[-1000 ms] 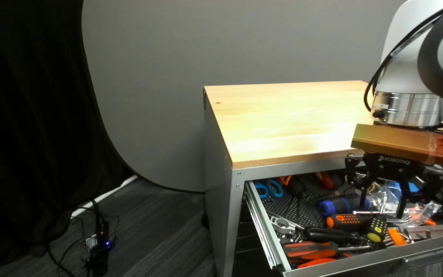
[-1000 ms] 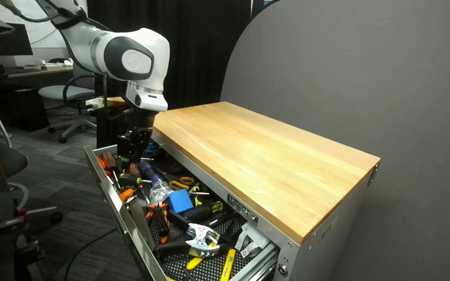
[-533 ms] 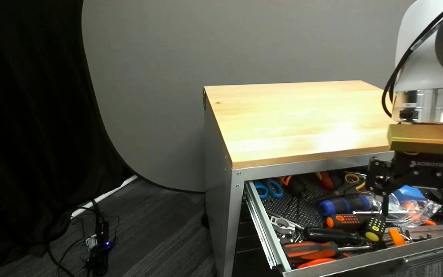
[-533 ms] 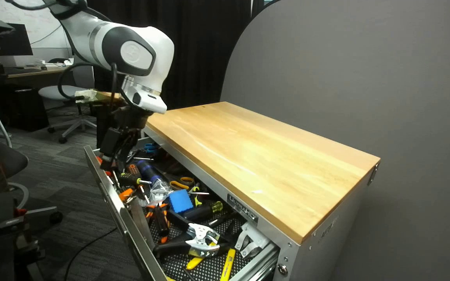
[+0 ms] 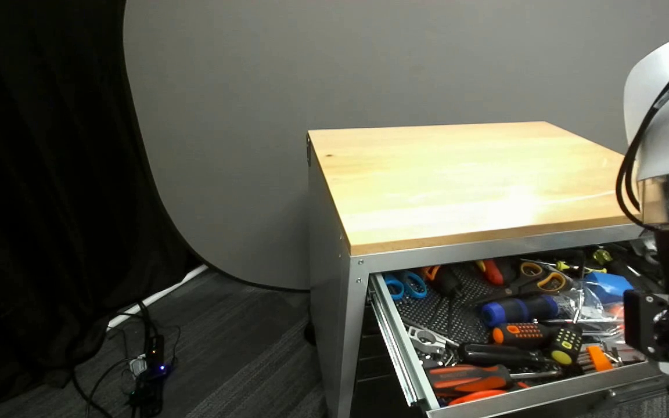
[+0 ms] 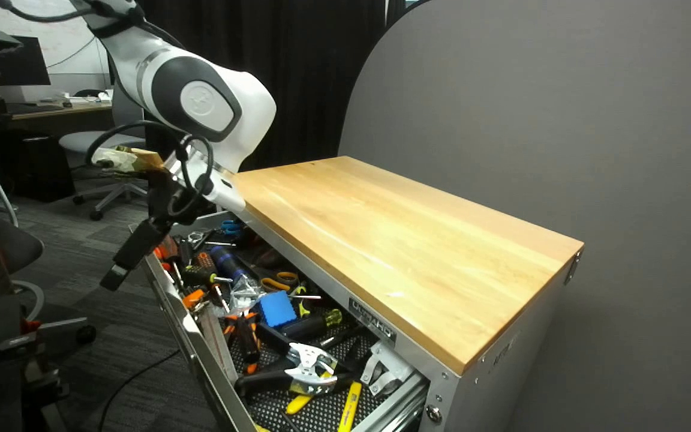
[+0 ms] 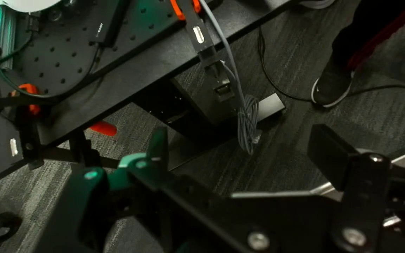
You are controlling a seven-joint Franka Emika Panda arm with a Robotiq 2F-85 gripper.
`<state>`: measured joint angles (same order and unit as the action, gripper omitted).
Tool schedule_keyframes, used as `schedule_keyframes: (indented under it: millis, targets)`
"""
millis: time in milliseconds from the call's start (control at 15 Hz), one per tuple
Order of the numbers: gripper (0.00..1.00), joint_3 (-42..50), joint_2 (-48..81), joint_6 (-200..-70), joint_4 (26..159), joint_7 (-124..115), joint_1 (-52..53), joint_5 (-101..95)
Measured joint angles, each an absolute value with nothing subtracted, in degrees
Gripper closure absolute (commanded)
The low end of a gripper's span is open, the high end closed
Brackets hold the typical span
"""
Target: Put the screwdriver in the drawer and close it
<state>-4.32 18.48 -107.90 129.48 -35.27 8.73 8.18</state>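
The grey metal drawer (image 5: pixel 543 397) is pulled open at the top of the cabinet and full of tools; its front edge also shows in an exterior view (image 6: pixel 207 367). A stubby black-handled screwdriver with yellow-green dots (image 5: pixel 568 346) lies inside near the front; its short pale shaft shows in an exterior view (image 6: pixel 200 276). My gripper (image 6: pixel 116 277) is tilted, its fingers pointing outward and down past the drawer front, apart from the screwdriver. In the wrist view the fingers (image 7: pixel 246 151) are wide apart with nothing between them. The screwdriver is out of the wrist view.
A wooden top (image 6: pixel 381 240) overhangs the drawer. Orange-handled tools (image 5: pixel 468 377), a blue block (image 6: pixel 278 309) and a metal clamp (image 6: pixel 311 369) lie in the drawer. A black table edge (image 7: pixel 153 77) and a person's shoe (image 7: pixel 332 84) show in the wrist view.
My gripper has moved from above the tools to the drawer's front and tipped outward over the front edge. It has opened wider. The drawer and the tools have not visibly moved.
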Motion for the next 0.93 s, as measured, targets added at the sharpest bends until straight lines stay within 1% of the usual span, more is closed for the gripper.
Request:
schedule_keyframes:
  millis: [67, 133, 200, 267, 333, 533, 733, 800, 933]
  targets:
    - [0.26, -4.3, 19.2, -107.6, 129.5, -34.3, 8.7, 8.2]
    - [0.29, -4.4, 20.1, -107.5, 129.4, -33.7, 8.8, 8.2]
    - [0.30, -4.4, 21.2, -107.5, 129.3, -33.3, 8.9, 8.2]
    - [0.36, -4.5, 22.2, -107.6, 129.0, -33.2, 9.0, 8.2]
    - [0.47, -4.5, 23.2, -107.7, 128.7, -33.2, 9.1, 8.4]
    - [0.70, -4.5, 24.5, -110.9, 128.1, -34.1, 9.4, 12.1]
    - [0.92, -4.5, 24.4, -117.1, 128.0, -36.2, 9.8, 16.1]
    - [0.97, -4.5, 24.3, -118.8, 128.1, -37.3, 10.0, 16.8]
    - [1.00, -4.5, 24.0, -121.3, 128.6, -39.8, 10.6, 17.2]
